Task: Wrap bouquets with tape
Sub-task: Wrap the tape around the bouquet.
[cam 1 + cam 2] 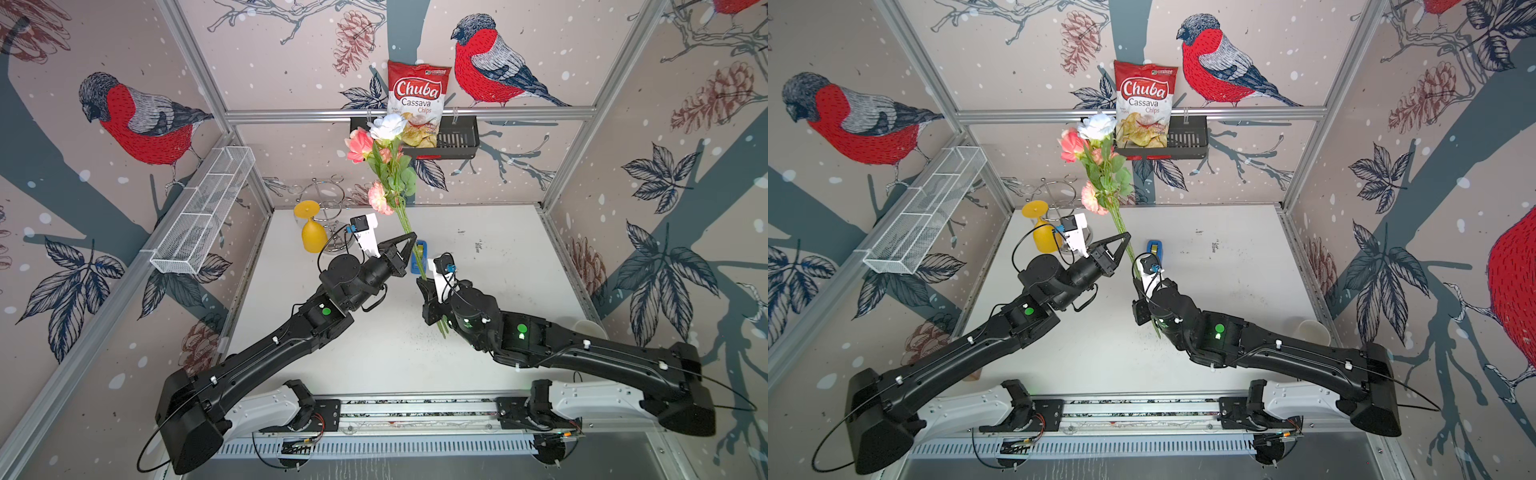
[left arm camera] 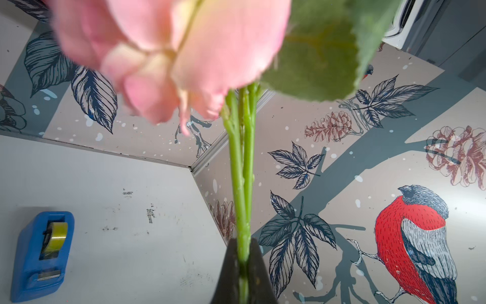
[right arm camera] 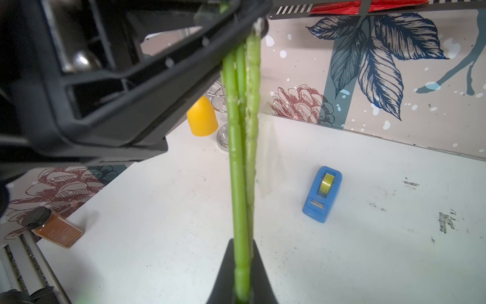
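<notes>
Bouquet held up off the table — left gripper clamped on the stems partway up, right gripper clamped lower down, stem ends poking out below it. Blue tape dispenser sits on the table just behind the stems, partly hidden by them in a top view. Yellow goblet and wire rack behind the left gripper. Spice jar lying near the table's edge, seen clearly only in the right wrist view.

Bird-print walls, aluminium frame, scuffed white tabletop.
</notes>
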Robot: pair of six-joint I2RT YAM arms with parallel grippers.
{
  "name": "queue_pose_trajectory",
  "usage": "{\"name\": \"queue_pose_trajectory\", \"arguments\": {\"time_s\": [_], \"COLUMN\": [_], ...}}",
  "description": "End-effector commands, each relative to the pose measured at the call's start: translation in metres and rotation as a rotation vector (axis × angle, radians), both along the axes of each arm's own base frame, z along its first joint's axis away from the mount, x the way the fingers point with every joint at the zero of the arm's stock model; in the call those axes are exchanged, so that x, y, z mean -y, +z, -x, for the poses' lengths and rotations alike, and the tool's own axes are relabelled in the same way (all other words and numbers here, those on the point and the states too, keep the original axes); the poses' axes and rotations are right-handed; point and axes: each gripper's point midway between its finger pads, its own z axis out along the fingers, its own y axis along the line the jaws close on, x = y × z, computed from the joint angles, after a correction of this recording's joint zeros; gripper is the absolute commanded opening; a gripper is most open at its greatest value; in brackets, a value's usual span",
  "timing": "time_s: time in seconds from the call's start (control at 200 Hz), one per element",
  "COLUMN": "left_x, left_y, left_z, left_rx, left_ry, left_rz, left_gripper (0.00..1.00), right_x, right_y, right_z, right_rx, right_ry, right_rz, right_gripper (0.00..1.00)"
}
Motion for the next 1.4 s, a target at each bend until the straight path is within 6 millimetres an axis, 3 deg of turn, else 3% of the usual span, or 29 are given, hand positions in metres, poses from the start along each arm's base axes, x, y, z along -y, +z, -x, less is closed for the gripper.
{"name": "queue_pose_trajectory", "arguments": {"time_s": [0.0,0.165,0.225,0.265,0.305,0.36,0.455,0.62,0.745,0.836,0.921,0.996,1.036,1.096,1.201,1.226,1.391], "left_x": [0.002,-0.004,-0.014,-0.024,-0.036,-0.051,-0.066,-0.067,-0.064,-0.062,-0.06,-0.058,-0.057,-0.055,-0.054,-0.054,-0.054], "left_y": [0.02,0.029,0.025,0.019,0.014,0.004,-0.005,-0.005,-0.001,0.0,0.003,0.006,0.008,0.015,0.027,0.03,0.027], "left_z": [0.011,0.017,0.01,0.002,-0.006,-0.016,-0.025,-0.029,-0.028,-0.027,-0.025,-0.023,-0.021,-0.014,0.002,0.006,0.018], "left_rx": [0.065,0.087,0.068,0.046,0.03,-0.014,-0.049,-0.055,-0.054,-0.054,-0.046,-0.035,-0.022,0.016,0.082,0.097,0.095], "left_ry": [-0.052,-0.057,0.018,0.094,0.178,0.286,0.387,0.412,0.396,0.382,0.363,0.347,0.334,0.298,0.214,0.194,0.131], "left_rz": [0.062,0.095,0.071,0.041,0.003,-0.042,-0.072,-0.055,-0.044,-0.028,-0.022,-0.022,-0.027,-0.03,-0.006,0.007,0.025], "left_gripper": [0.0,0.0,0.0,0.0,0.0,0.0,0.0,0.0,0.0,0.0,0.0,0.0,0.0,0.24,0.45,0.5,0.57], "right_x": [-0.015,-0.014,-0.01,-0.005,0.003,0.014,0.024,0.001,-0.004,-0.009,-0.017,-0.022,-0.025,-0.03,-0.04,-0.037,-0.032], "right_y": [0.022,0.042,0.046,0.043,0.036,0.023,0.009,-0.002,-0.013,-0.022,-0.025,-0.023,-0.021,-0.016,-0.008,0.003,0.026], "right_z": [0.015,0.037,0.043,0.037,0.028,0.014,0.002,-0.003,-0.017,-0.024,-0.026,-0.025,-0.022,-0.015,0.005,0.011,0.033], "right_rx": [-0.016,-0.047,-0.038,-0.04,-0.05,-0.057,-0.032,0.023,0.046,0.054,0.055,0.047,0.038,0.03,0.022,0.029,0.06], "right_ry": [0.133,0.338,0.364,0.319,0.241,0.102,-0.08,-0.148,-0.232,-0.246,-0.231,-0.21,-0.187,-0.124,0.029,0.061,0.198], "right_rz": [-0.146,-0.325,-0.347,-0.334,-0.307,-0.239,-0.099,0.063,0.138,0.177,0.203,0.209,0.2,0.163,0.059,0.011,-0.123], "right_gripper": [0.0,0.0,0.0,0.21,0.52,0.72,0.79,0.82,0.78,0.66,0.36,0.0,0.0,0.0,0.0,0.0,0.0]}}
